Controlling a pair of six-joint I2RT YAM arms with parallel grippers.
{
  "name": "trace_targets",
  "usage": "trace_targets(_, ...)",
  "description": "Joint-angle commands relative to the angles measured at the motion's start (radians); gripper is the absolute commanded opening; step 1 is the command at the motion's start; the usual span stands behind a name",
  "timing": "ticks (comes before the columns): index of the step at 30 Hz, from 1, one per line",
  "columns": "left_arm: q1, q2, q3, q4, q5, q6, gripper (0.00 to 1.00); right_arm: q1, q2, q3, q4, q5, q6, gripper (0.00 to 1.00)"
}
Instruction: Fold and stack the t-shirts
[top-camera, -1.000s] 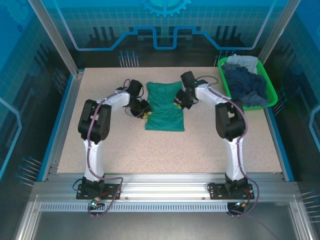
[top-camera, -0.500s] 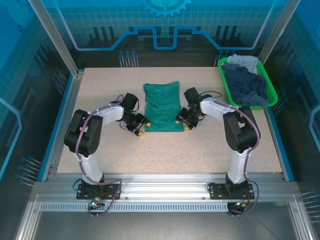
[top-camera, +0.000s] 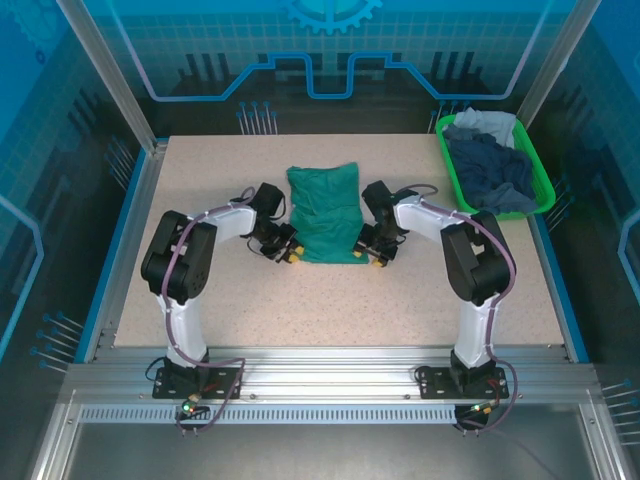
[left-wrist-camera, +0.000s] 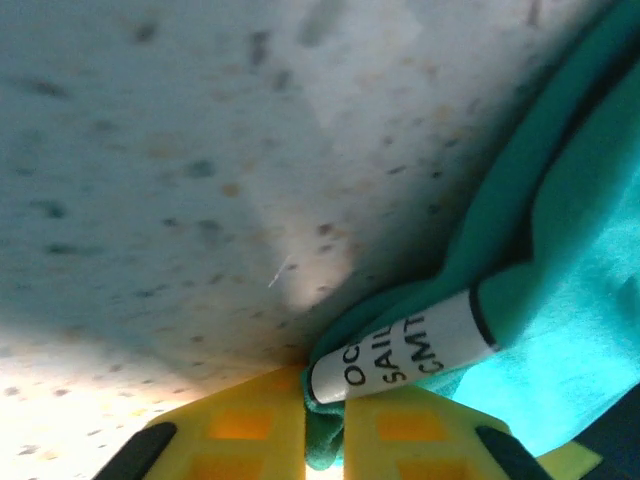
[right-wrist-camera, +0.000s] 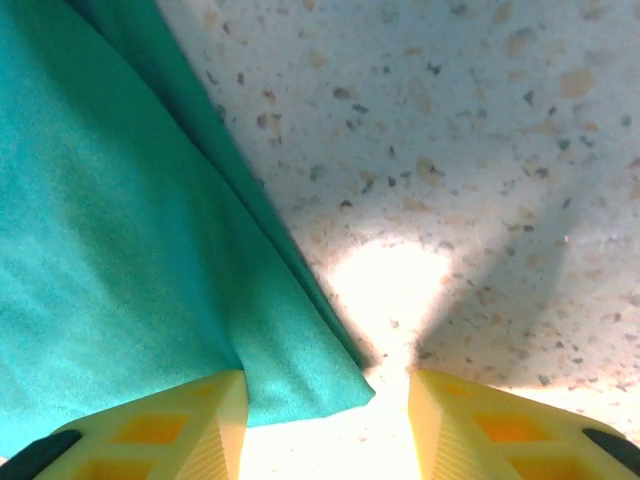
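Note:
A folded teal-green t-shirt (top-camera: 324, 210) lies flat in the middle of the table. My left gripper (top-camera: 293, 255) is at its near left corner, low on the table. In the left wrist view the yellow fingers (left-wrist-camera: 250, 430) are shut on a bunched corner of the cloth (left-wrist-camera: 560, 300), right beside its white tag (left-wrist-camera: 400, 350). My right gripper (top-camera: 377, 257) sits at the near right corner. It is open (right-wrist-camera: 325, 400), and the shirt's corner (right-wrist-camera: 300, 370) lies between the fingers, touching the left one (right-wrist-camera: 180, 425). Navy t-shirts (top-camera: 490, 165) and a pale grey-blue one (top-camera: 485, 122) fill the basket.
The bright green plastic basket (top-camera: 545, 190) stands at the table's far right corner. Speckled tabletop (top-camera: 330, 300) runs bare between the shirt and the arm bases. Blue-framed enclosure walls ring the table.
Both grippers came from the shirt's sides toward me to its near corners. The left gripper opened, then shut on the left corner. The right gripper opened.

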Motion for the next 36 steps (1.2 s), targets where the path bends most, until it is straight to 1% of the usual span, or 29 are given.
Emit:
trace_targets(1,-0.016,0.035,0.020,0.094,-0.024,-0.006,0.11,0.013,0.000,-0.006,-0.012,-0.003,-0.017,0.47)
trace_targets(4,-0.016,0.026,0.021,0.090,-0.034,0.005,0.05,0.024,0.069,0.041,0.008,-0.018,-0.016,0.42)
trace_targets(6,-0.016,0.015,0.027,0.083,-0.044,0.016,0.00,0.023,0.114,0.066,0.009,-0.037,0.006,0.32)
trace_targets(7,-0.016,0.010,0.028,0.083,-0.047,0.020,0.00,0.021,0.120,0.068,0.018,-0.039,0.017,0.28)
trace_targets(9,-0.014,-0.010,0.037,0.078,-0.050,0.031,0.00,0.015,0.113,0.069,0.041,-0.042,0.049,0.17)
trace_targets(11,-0.013,-0.038,0.056,0.059,-0.062,0.050,0.00,0.008,0.073,0.069,0.080,-0.038,0.066,0.08)
trace_targets(14,0.005,-0.081,0.103,0.034,-0.056,0.068,0.00,-0.003,0.018,0.141,0.070,-0.017,0.065,0.00)
trace_targets(17,0.038,-0.111,0.182,0.022,-0.037,0.070,0.00,-0.033,0.005,0.246,0.017,-0.023,0.076,0.00)
trace_targets(21,0.069,-0.138,0.334,-0.049,-0.031,0.106,0.00,-0.071,-0.014,0.375,-0.041,-0.020,0.083,0.00)
trace_targets(23,0.073,-0.173,0.360,-0.074,-0.032,0.122,0.00,-0.075,-0.034,0.403,-0.067,-0.018,0.082,0.00)
trace_targets(26,0.073,-0.272,0.278,-0.062,-0.041,0.136,0.00,-0.069,-0.093,0.363,-0.070,-0.016,0.086,0.00)
trace_targets(28,0.070,-0.342,0.156,-0.028,-0.028,0.125,0.00,-0.057,-0.137,0.286,-0.054,-0.032,0.096,0.00)
trace_targets(31,0.052,-0.416,-0.061,0.027,0.021,0.097,0.00,-0.028,-0.189,0.151,-0.018,-0.065,0.105,0.00)
trace_targets(33,0.035,-0.453,-0.195,0.065,0.049,0.072,0.00,-0.001,-0.204,0.073,-0.002,-0.090,0.107,0.00)
trace_targets(36,0.010,-0.494,-0.334,0.079,0.054,0.059,0.00,0.040,-0.204,-0.014,0.013,-0.117,0.104,0.00)
